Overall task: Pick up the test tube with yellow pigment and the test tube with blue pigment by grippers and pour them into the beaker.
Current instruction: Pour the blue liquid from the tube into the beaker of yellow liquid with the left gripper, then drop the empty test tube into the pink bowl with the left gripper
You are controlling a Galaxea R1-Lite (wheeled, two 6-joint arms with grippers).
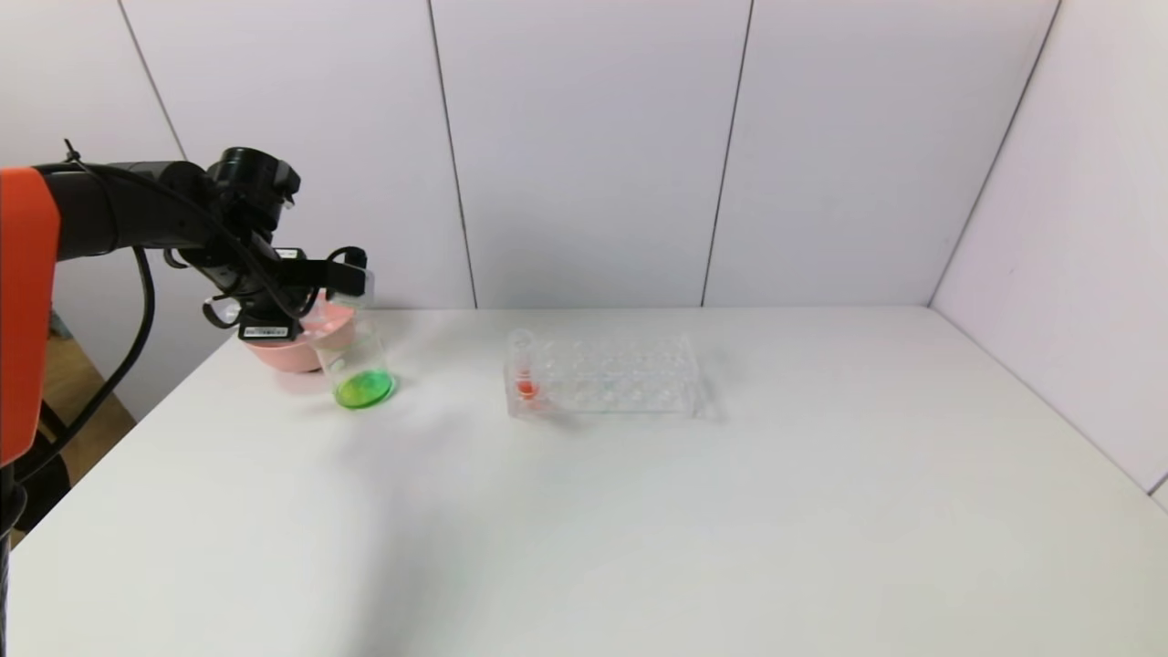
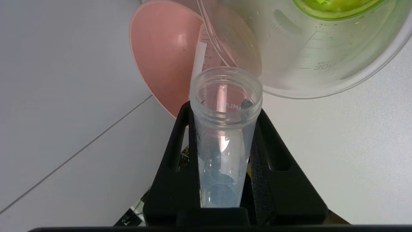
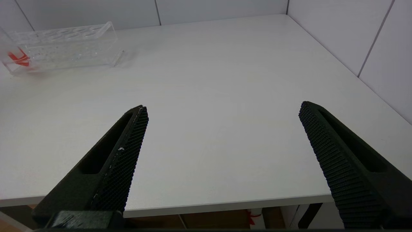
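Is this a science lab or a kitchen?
Probably a small science bench: on a plain white table stand a clear plastic test tube rack with a red-bottomed tube and a clear glass beaker holding green liquid.

A white table point(image 1: 639, 511) meets pale panelled walls point(image 1: 593, 146) (dark seams between panels), evenly lit.

Black left arm point(image 1: 137, 219) with orange cover, looped cables, ribbed tapered end effector point(image 2: 225, 145) fingers
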